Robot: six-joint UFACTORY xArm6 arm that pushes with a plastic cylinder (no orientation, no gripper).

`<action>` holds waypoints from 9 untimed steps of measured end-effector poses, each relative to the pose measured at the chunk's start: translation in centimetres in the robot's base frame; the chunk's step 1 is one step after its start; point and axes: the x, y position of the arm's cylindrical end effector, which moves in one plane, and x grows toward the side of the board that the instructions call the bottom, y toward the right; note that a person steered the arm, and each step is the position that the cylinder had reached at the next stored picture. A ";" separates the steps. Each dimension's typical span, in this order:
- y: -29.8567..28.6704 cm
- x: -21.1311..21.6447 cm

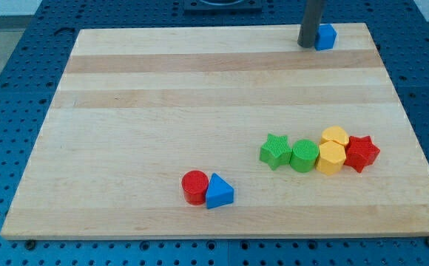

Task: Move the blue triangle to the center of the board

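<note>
The blue triangle [219, 192] lies near the view's bottom, a little left of the middle, touching a red cylinder [194, 186] on its left. My tip [305, 44] is at the view's top right, far from the triangle, right against the left side of a blue block [325, 36] near the board's top edge. The rod rises out of the view's top.
A row of blocks sits at the right: a green star [275, 151], a green cylinder [303, 156], a yellow hexagon [331, 158], a yellow block [335, 136] behind it, and a red star [362, 153]. The wooden board [163, 96] rests on a blue pegboard table.
</note>
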 end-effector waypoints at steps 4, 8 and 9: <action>18.6 6.4; 11.3 33.5; 2.4 36.0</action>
